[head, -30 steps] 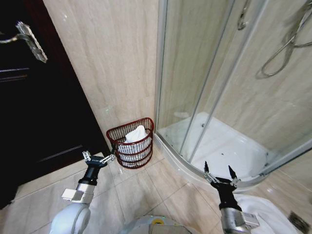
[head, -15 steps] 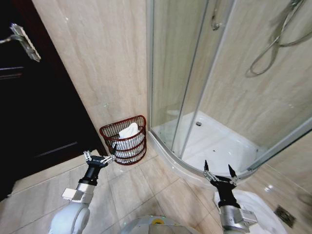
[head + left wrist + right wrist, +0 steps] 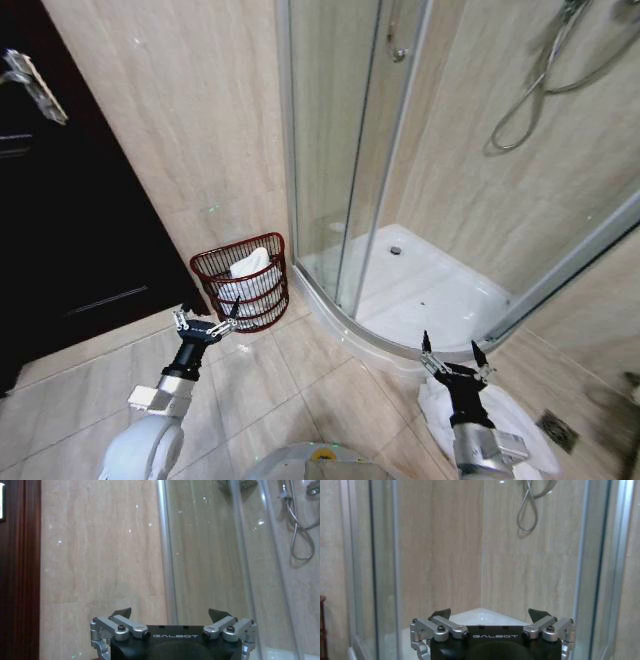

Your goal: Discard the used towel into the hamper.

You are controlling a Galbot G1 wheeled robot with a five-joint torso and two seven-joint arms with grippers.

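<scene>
Where the beige marble-look tiled wall (image 3: 190, 130) meets the curved glass shower enclosure (image 3: 340, 170), the small dark reddish-brown open-barred hamper (image 3: 241, 292) stands on the beige tiled floor (image 3: 290, 385), just beside the white shower tray (image 3: 425, 295) and near the dark wooden door (image 3: 60, 230). A crumpled white towel (image 3: 247, 268) lies inside the hamper, its top rising to the rim. A second white cloth (image 3: 500, 425) lies on the floor under the right arm. The left tool (image 3: 204, 324) hovers low, near the hamper's front and apart from it, fingers spread and empty. The right tool (image 3: 453, 362) hangs before the tray's curb, fingers likewise spread and empty.
</scene>
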